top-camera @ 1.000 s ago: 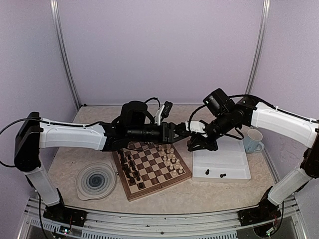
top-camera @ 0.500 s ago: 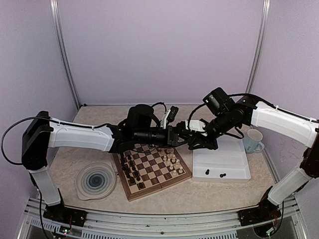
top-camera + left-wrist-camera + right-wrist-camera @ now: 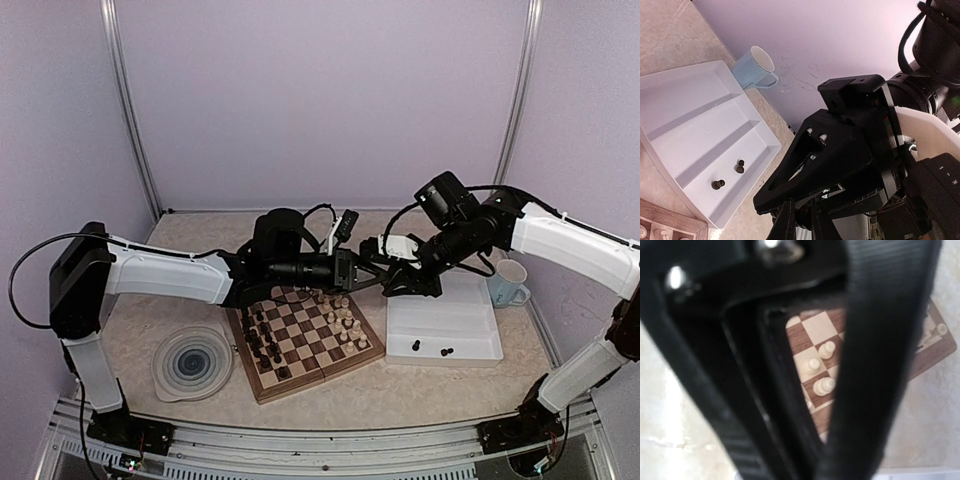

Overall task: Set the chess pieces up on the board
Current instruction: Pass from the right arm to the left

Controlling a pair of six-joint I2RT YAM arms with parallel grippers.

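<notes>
Two arms meet beside one board [image 3: 262,385].
Left claw [image 3: 364,274] nearly together, right claw [image 3: 388,285] unclear; two dark pieces [image 3: 416,346] in tray [image 3: 470,320].

A white divided tray [image 3: 455,322] lies on the beige marbled tabletop [image 3: 400,392], just below the right pincer [image 3: 388,286] and reaching out to its right. A pale blue mug [image 3: 508,282] stands upright just beside the tray's far right corner, well to the right of that pincer. A round plate [image 3: 192,362] with blue-grey swirl rings lies flat, well to the left of the left pincer [image 3: 368,274] and nearer the front edge. Lilac walls [image 3: 330,100] rise behind both pincers.
</notes>
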